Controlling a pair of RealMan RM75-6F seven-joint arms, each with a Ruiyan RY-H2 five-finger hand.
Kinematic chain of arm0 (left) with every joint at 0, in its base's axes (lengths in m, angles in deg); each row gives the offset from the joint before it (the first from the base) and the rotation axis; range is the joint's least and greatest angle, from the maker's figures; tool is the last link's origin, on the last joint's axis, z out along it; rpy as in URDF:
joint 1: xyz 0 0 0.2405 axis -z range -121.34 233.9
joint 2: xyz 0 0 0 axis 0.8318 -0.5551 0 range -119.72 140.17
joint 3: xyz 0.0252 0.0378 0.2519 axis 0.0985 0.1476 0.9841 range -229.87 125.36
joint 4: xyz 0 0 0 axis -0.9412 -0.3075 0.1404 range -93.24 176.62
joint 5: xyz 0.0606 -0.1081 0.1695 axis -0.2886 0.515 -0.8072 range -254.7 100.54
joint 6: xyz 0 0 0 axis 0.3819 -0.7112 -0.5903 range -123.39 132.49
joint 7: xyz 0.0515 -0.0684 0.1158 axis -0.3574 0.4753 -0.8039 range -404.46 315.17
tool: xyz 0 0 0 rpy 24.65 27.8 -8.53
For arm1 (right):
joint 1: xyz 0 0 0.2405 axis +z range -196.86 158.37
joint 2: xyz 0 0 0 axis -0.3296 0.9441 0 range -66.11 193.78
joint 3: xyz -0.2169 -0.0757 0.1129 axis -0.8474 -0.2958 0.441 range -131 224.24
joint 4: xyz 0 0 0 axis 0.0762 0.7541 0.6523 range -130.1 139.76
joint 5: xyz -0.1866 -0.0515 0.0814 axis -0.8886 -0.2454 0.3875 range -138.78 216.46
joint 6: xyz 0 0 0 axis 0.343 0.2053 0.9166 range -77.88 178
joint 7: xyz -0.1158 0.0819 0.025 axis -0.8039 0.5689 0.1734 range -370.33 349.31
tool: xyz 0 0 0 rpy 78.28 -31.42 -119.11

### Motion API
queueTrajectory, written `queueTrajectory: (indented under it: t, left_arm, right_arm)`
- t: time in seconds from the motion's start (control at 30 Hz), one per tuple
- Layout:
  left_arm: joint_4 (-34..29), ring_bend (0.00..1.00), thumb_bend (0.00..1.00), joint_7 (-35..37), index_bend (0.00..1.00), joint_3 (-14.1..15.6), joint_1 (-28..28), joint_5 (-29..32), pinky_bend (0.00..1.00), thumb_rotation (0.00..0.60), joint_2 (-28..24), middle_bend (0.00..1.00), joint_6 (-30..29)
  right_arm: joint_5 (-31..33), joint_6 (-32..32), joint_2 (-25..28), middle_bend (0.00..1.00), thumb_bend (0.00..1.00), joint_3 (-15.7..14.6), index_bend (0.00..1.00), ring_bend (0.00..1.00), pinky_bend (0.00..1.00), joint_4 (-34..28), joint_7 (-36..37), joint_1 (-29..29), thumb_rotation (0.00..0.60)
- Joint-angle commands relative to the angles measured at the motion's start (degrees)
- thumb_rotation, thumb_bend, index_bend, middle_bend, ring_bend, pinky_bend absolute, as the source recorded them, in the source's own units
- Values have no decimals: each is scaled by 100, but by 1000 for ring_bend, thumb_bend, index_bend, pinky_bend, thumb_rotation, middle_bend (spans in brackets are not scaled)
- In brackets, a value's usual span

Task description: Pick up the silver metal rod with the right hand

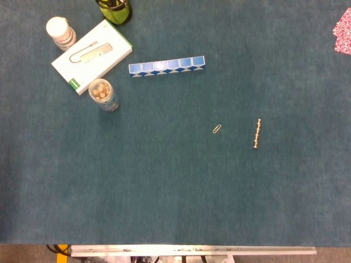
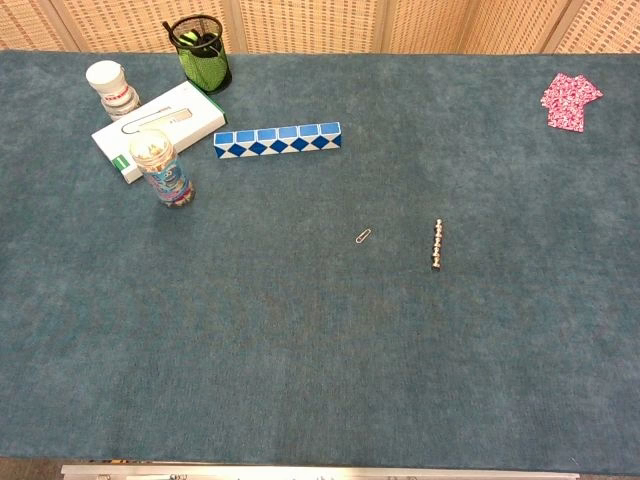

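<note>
The silver metal rod point(image 1: 257, 134) is short and beaded. It lies on the blue-green cloth right of the table's middle, its length running almost straight away from me. The chest view shows the same rod point(image 2: 437, 244) lying flat with nothing touching it. Neither of my hands nor any part of an arm appears in either view.
A small paperclip point(image 1: 218, 129) lies just left of the rod. Far left stand a blue-and-white block strip point(image 1: 167, 66), a white box point(image 1: 92, 56), a clear jar point(image 1: 103, 95), a white bottle point(image 1: 60, 33) and a green mesh cup point(image 2: 201, 51). Pink patterned cloth point(image 2: 570, 101) sits far right.
</note>
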Motion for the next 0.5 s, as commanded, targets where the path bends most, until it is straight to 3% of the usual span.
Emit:
queueTrajectory:
  t: [0.03,0.5]
  left_arm:
    - [17,87,239,17,20,-1,-6,12,44,600,8,71,3]
    - [80,87,239,61,20,10,-37,4,44,600,34,71,-21]
  right_arm:
    - [-11,7,-4,445,193,7,385,420,576,-2,-2,9,600]
    - [-701,-86,143,476,194,-13,385,470,576,-119,-41,376,600]
